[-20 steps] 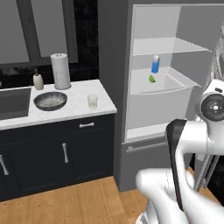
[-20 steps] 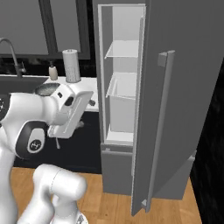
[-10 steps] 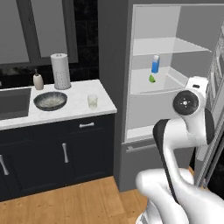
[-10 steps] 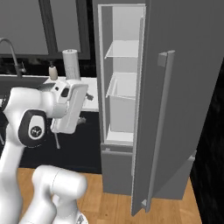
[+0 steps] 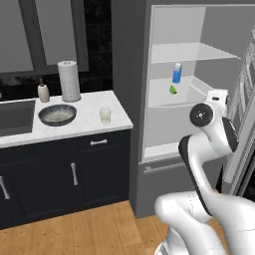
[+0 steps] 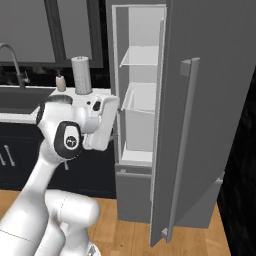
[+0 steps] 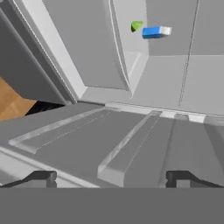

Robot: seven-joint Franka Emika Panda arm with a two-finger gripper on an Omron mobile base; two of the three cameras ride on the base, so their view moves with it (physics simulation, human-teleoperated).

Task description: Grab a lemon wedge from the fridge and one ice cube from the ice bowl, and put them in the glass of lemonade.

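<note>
Hand (image 7: 111, 178) empty, fingers spread wide, aimed into the open fridge (image 5: 199, 74) and well short of the target. Lemon wedge (image 5: 173, 89) sits on the middle fridge shelf, just beside the small blue bottle (image 5: 177, 72); in the hand view the wedge (image 7: 137, 26) is far up-frame, bottle (image 7: 155, 31) next to it.

Handling guess: wedge is tiny and light, soft flesh with a slick rind, tapered faces, so it will likely squirt out of a hard pinch. Best bet is to take it across the two flat cut faces near the thick rind end, light squeeze, approaching from the side away from the bottle so a finger doesn't knock it.

Ice bowl (image 5: 58, 114) and glass of lemonade (image 5: 105, 115) are on the counter, near each other, not touching.
</note>
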